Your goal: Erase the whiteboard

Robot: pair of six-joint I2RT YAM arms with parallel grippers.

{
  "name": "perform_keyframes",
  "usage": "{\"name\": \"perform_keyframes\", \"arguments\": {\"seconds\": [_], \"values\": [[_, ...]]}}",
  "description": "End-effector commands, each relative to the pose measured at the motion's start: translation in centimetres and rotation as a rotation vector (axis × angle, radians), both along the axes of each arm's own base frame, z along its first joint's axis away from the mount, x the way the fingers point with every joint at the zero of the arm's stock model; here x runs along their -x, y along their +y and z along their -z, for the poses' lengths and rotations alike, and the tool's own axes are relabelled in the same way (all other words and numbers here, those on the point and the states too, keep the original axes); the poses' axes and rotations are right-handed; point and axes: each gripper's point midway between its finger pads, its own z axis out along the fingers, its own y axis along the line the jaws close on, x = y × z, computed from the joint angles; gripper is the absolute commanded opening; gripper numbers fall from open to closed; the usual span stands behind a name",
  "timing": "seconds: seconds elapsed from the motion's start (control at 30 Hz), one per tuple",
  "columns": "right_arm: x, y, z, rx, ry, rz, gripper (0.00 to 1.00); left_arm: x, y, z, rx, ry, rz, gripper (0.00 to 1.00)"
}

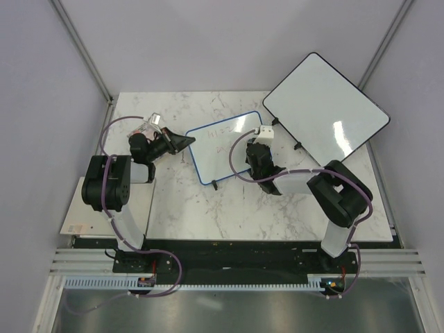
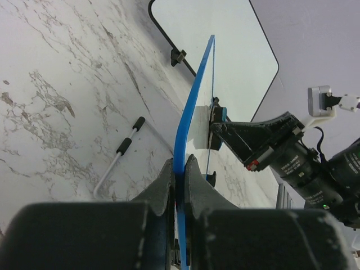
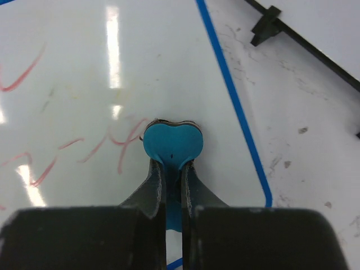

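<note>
The small blue-framed whiteboard (image 1: 225, 144) stands tilted in the middle of the table, with faint red marks (image 3: 84, 147) on its face. My left gripper (image 2: 180, 174) is shut on the board's blue left edge (image 2: 191, 121), seen edge-on in the left wrist view. My right gripper (image 3: 172, 179) is shut on a teal eraser (image 3: 171, 143) pressed against the board's face, just right of the red marks and near the board's lower right corner. In the top view the right gripper (image 1: 258, 156) sits over the board's right part.
A larger dark-framed white board (image 1: 325, 111) stands tilted at the back right; it also shows in the left wrist view (image 2: 225, 50). A thin wire stand with black tips (image 2: 121, 152) lies on the marble table (image 1: 208, 208) beside the small board.
</note>
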Motion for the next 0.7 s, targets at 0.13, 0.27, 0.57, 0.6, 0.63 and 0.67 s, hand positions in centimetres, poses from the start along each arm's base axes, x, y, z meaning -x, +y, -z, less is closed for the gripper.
{"name": "perform_keyframes", "arguments": {"seconds": [0.13, 0.27, 0.57, 0.6, 0.63, 0.67], "values": [[0.9, -5.2, 5.4, 0.160, 0.152, 0.112, 0.00, 1.2, -0.4, 3.3, -0.076, 0.033, 0.062, 0.02], [2.5, -1.4, 6.1, 0.137, 0.196, -0.062, 0.00, 1.2, -0.4, 3.4, -0.077, 0.038, 0.064, 0.02], [7.5, 0.2, 8.8, 0.181, 0.313, -0.166, 0.00, 1.2, -0.4, 3.6, -0.074, 0.054, 0.064, 0.02], [7.8, 0.1, 9.0, 0.180, 0.317, -0.168, 0.00, 1.2, -0.4, 3.7, -0.074, 0.054, 0.066, 0.02], [7.9, 0.1, 9.1, 0.180, 0.319, -0.172, 0.00, 1.2, -0.4, 3.6, -0.072, 0.052, 0.067, 0.02], [8.3, 0.0, 9.5, 0.189, 0.325, -0.170, 0.00, 1.3, -0.5, 3.7, -0.069, 0.057, 0.072, 0.02]]}}
